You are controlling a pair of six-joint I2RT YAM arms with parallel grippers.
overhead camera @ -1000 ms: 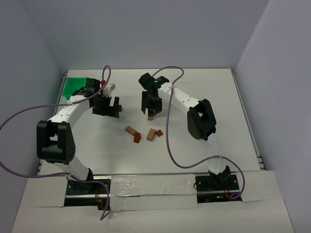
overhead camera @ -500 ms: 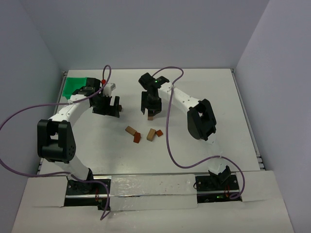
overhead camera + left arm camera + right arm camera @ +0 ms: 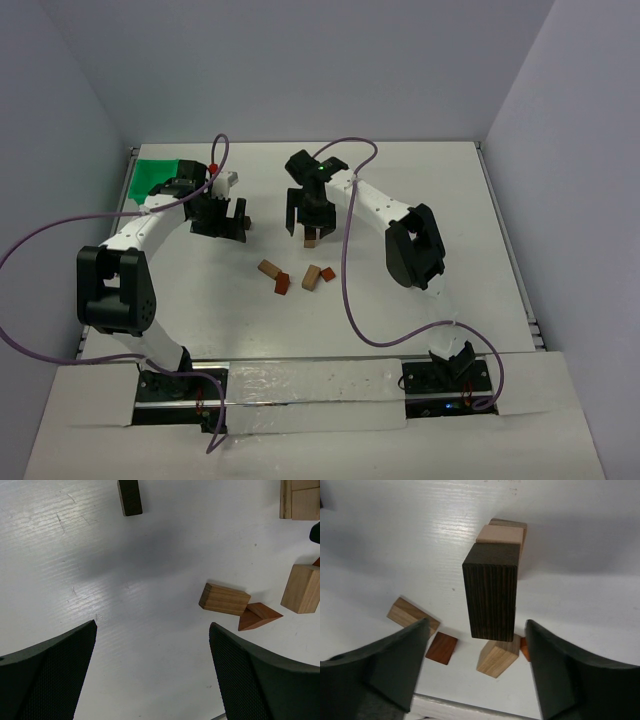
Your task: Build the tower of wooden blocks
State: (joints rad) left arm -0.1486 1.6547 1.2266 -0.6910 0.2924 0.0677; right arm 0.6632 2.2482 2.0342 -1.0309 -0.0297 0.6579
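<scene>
- Right gripper [image 3: 308, 228] has let go since the earlier frame. Its fingers then pinched the top of the stack; now they stand spread on either side of it. The right wrist view shows a gap at each flank, and nothing is held.
- Left arm, stack and loose blocks sit where they were.
- Wood block tower [image 3: 311, 239], a narrow stack of small wooden blocks, stands near the middle of the white table [image 3: 450, 200], directly under the right gripper.
- Long axis is vertical. The stack points straight up at the gripper, with no lean that I can make out.
- Top piece is a dark brown, straight-grained rectangular block [image 3: 490, 600]. A pale tan block [image 3: 500, 534] and a mid-brown edge show lower in the stack. Number of layers: cannot tell.
- Left gripper [image 3: 152, 627] is spread wide over bare table, holding nothing. It is at 9 o'clock from the tower, well apart.
- A small dark brown block [image 3: 129, 497] lies flat and alone, just at 3 o'clock of the left gripper in the top view.
- Loose scatter lies at 6 to 7 o'clock from the tower.
- A tan rectangular block [image 3: 268, 268] lies with a red-brown wooden wedge [image 3: 283, 284] at its corner, touching or nearly so.
- A second tan block [image 3: 314, 275] has a small red-brown piece [image 3: 328, 274] just beside it.
- Green plastic bin [image 3: 155, 177] is at the table's 10 o'clock corner, behind the left arm.
</scene>
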